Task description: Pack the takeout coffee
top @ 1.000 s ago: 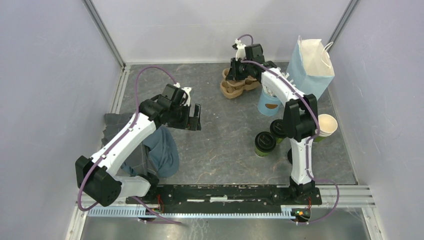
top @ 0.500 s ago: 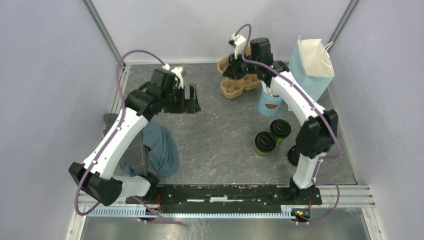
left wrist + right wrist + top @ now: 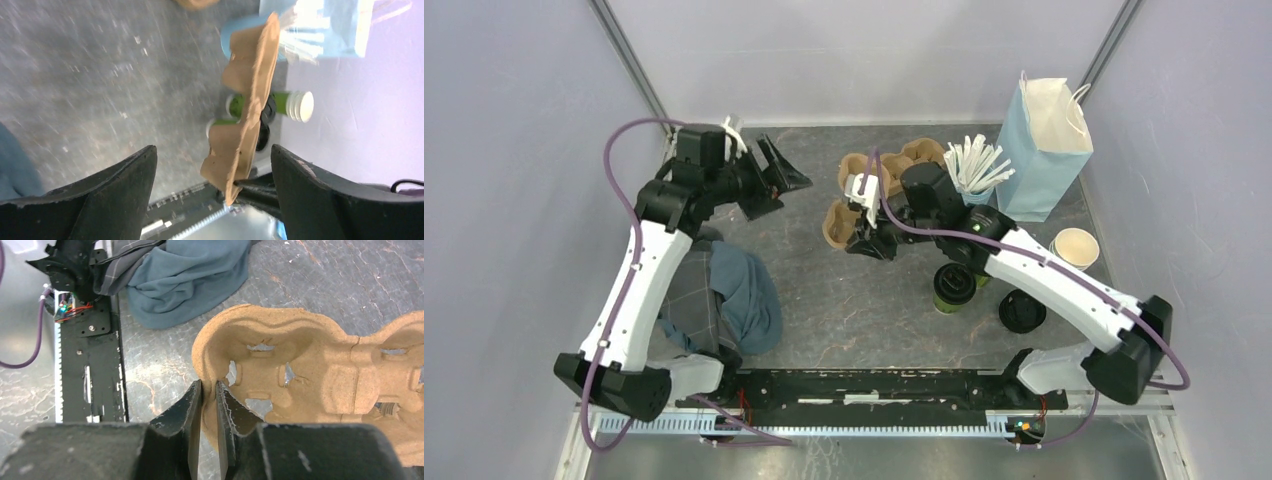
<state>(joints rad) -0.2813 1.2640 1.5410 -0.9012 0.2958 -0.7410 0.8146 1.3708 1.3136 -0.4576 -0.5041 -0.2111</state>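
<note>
Narrow right pincer [image 3: 209, 390] pinches the rim of the cardboard cup carrier [image 3: 320, 375] and holds it tilted off the desk [image 3: 864, 310], probably to set it by the cups. Empty left pincer [image 3: 776, 185] gapes wide, facing it. Lidded takeout coffee [image 3: 954, 287] stands near the right pincer, base-ward, untouched.

Both arms share one build. The left arm [image 3: 639, 285] and right arm [image 3: 1054, 285] have smooth white shells along their long links and chunky black housings [image 3: 619, 385] at the joints. A purple cable [image 3: 611, 148] loops loosely along each arm, and a small white bracket [image 3: 861, 188] sits at each wrist. The left tool [image 3: 779, 185] and right tool [image 3: 209, 390] have matte black, wedge-shaped fingers [image 3: 110, 200] with scuffed, greyish edges. Both bases sit on a black rail [image 3: 874, 385] dotted with screws, where thin red wires [image 3: 72, 307] run beside a green light.
</note>
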